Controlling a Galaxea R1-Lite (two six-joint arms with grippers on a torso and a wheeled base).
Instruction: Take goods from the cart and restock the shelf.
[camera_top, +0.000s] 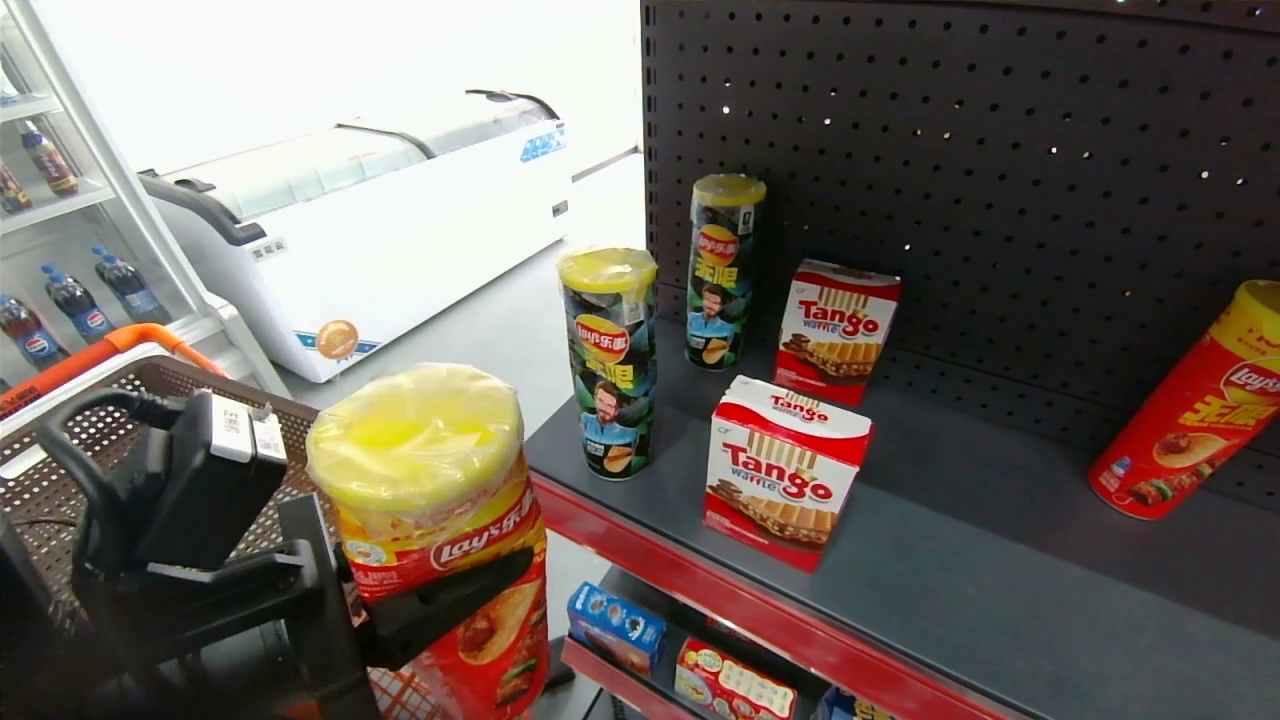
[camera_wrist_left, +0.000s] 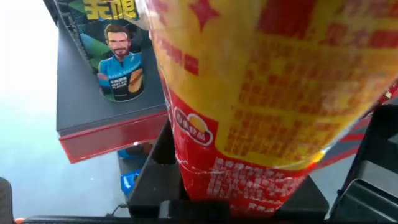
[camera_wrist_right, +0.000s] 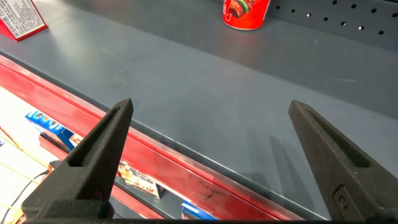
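My left gripper (camera_top: 440, 600) is shut on a red chip can with a yellow lid (camera_top: 440, 520), held upright over the brown mesh cart (camera_top: 60, 470), left of the shelf's front edge. The same red chip can (camera_wrist_left: 261, 93) looms close in the left wrist view, between the black fingers (camera_wrist_left: 158, 168). On the grey shelf (camera_top: 960, 560) stand two dark chip cans (camera_top: 610, 360) (camera_top: 722, 270), two wafer boxes (camera_top: 785, 470) (camera_top: 838, 330), and a red can (camera_top: 1195, 405) near the pegboard. My right gripper (camera_wrist_right: 211, 155) hangs open above the shelf's red front edge (camera_wrist_right: 186, 168).
A black pegboard (camera_top: 950, 150) backs the shelf. Snack boxes (camera_top: 620, 625) sit on a lower shelf. A white chest freezer (camera_top: 390, 220) and a drinks cooler (camera_top: 60, 200) stand to the left. Bare shelf surface lies between the front wafer box and the red can.
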